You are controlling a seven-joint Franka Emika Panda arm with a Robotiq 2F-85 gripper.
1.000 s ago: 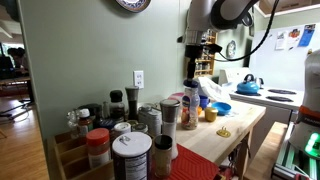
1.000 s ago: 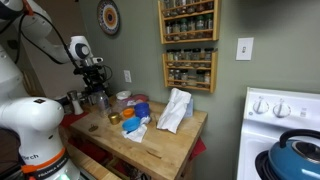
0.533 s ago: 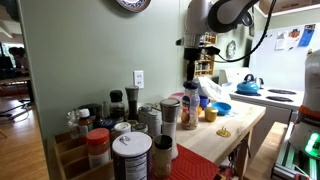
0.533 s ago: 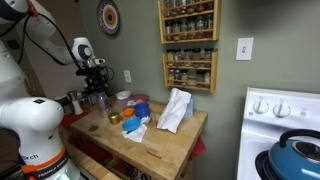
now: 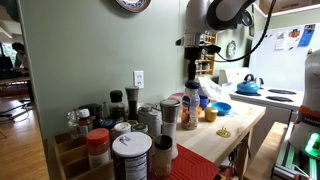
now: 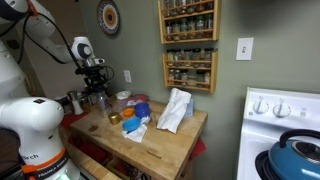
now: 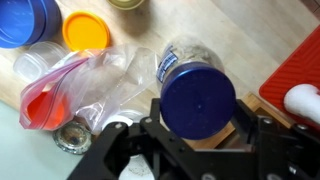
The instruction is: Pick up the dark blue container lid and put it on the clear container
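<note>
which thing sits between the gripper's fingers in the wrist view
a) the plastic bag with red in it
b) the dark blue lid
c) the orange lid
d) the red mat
b: in the wrist view the dark blue container lid fills the gap between the fingers of the gripper, while the orange lid, the plastic bag and the red mat lie off to the sides.

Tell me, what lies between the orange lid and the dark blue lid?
Wrist view: a crumpled clear plastic bag lies between the orange lid and the dark blue lid.
</note>
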